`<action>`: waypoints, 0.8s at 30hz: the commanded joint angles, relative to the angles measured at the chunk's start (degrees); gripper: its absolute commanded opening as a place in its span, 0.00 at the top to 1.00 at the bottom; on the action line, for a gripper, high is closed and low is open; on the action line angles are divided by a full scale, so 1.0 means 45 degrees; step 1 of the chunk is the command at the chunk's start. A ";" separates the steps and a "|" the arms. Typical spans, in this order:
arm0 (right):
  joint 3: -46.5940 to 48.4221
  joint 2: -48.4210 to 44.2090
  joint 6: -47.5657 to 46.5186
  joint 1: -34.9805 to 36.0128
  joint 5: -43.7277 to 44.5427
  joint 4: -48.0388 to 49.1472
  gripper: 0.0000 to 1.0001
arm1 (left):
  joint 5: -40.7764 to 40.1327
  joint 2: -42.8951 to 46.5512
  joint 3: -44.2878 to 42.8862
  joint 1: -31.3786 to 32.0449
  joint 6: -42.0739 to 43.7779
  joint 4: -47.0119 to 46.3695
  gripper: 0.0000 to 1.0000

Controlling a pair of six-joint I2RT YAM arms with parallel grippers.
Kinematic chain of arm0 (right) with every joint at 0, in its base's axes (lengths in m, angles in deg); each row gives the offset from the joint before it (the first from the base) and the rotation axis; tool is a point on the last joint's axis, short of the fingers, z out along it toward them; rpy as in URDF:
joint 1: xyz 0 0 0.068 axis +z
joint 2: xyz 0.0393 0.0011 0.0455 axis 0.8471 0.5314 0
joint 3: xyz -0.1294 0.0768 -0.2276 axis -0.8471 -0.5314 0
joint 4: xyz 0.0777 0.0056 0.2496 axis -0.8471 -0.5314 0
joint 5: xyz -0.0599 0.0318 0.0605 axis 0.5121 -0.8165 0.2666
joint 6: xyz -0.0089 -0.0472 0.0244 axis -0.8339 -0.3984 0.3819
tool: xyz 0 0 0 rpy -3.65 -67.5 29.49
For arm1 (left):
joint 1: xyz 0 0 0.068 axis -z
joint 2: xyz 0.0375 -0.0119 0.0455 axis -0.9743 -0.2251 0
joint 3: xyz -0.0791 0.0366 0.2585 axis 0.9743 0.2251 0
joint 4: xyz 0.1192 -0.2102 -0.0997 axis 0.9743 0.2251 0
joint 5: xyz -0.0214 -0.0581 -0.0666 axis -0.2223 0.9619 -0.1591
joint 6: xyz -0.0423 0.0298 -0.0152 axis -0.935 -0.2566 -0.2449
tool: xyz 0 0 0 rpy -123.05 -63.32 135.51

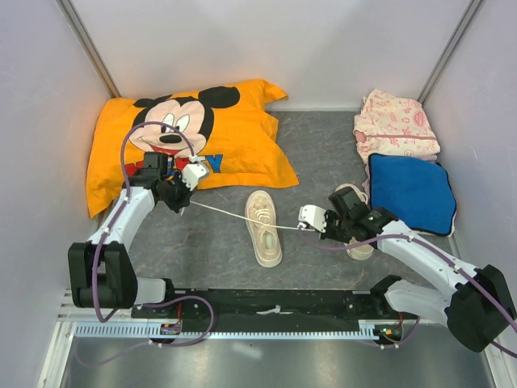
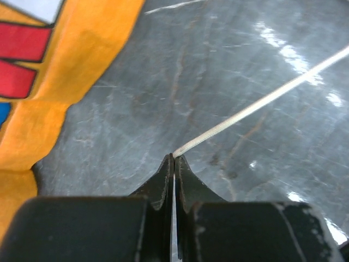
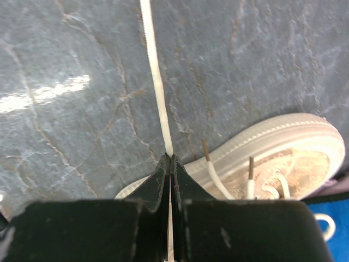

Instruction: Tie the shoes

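One cream sneaker [image 1: 264, 228] lies in the middle of the grey mat, its white lace [image 1: 226, 213] pulled taut to both sides. My left gripper [image 1: 185, 205] is shut on the lace's left end near the orange pillow. In the left wrist view the gripper [image 2: 173, 157] pinches the lace [image 2: 262, 101], which runs up to the right. My right gripper [image 1: 317, 229] is shut on the lace's right end. In the right wrist view the gripper [image 3: 170, 158] holds the lace [image 3: 155, 82] above the second sneaker [image 3: 272, 158], whose loose lace ends show. That sneaker [image 1: 359, 247] lies partly under the right arm.
An orange Mickey Mouse pillow [image 1: 194, 137] lies at the back left, close to the left gripper; it also shows in the left wrist view [image 2: 54, 82]. A blue cushion [image 1: 412, 190] and a folded pink cloth [image 1: 396, 123] lie at the right. Grey walls enclose the mat.
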 commanded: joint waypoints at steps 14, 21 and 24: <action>-0.0190 -0.0021 -0.1440 -0.0017 -0.1412 -0.1129 1.00 | -0.0672 -0.1335 -0.1416 -0.0904 0.0124 -0.0446 0.98; 0.0823 0.1712 -0.0487 0.0139 -0.1768 -0.0155 1.00 | 0.1766 -0.1727 -0.1691 -0.0670 -0.0015 0.0372 0.98; 0.0863 0.2591 -0.0233 0.0120 -0.1378 0.0705 1.00 | 0.1576 -0.1902 -0.1127 0.0032 0.0337 0.0414 0.98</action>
